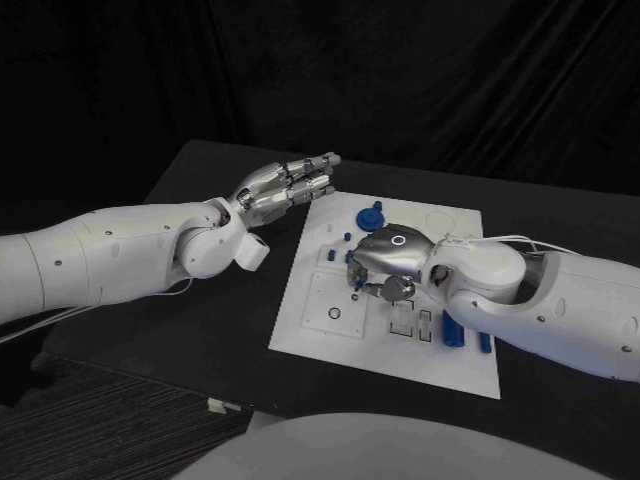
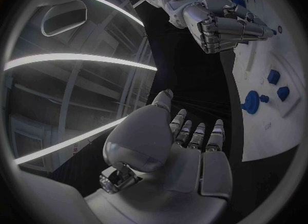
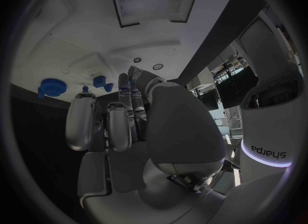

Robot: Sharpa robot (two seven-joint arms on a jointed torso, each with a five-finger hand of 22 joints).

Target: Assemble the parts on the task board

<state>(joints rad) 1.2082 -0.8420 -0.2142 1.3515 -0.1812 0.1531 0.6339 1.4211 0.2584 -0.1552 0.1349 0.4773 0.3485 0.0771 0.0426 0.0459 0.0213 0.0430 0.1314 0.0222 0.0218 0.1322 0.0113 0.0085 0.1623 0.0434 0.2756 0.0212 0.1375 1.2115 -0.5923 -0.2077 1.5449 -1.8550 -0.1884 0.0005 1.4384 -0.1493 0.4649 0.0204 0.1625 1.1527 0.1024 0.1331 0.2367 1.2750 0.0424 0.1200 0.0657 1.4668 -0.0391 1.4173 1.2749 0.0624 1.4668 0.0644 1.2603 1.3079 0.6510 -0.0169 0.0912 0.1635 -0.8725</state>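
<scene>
White task board [image 1: 450, 362] flat mid-table, blue gear [image 1: 369, 215] near far edge, blue bars [image 1: 466, 335] at near side

Dim scene against black drapes; the white board [image 1: 407, 300] is the brightest surface. Ceiling strip lights glare in the left wrist view. Fisheye edges bend and darken.

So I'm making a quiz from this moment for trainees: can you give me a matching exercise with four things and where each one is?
Things:
1. left hand
2. right hand
3. blue gear-shaped part
4. two blue parts lying flat

Places:
A. over the middle of the task board
B. near the board's far edge
C. off the board, beside its far left corner
D. near the board's near right side

Pairs: 1-C, 2-A, 3-B, 4-D
</scene>
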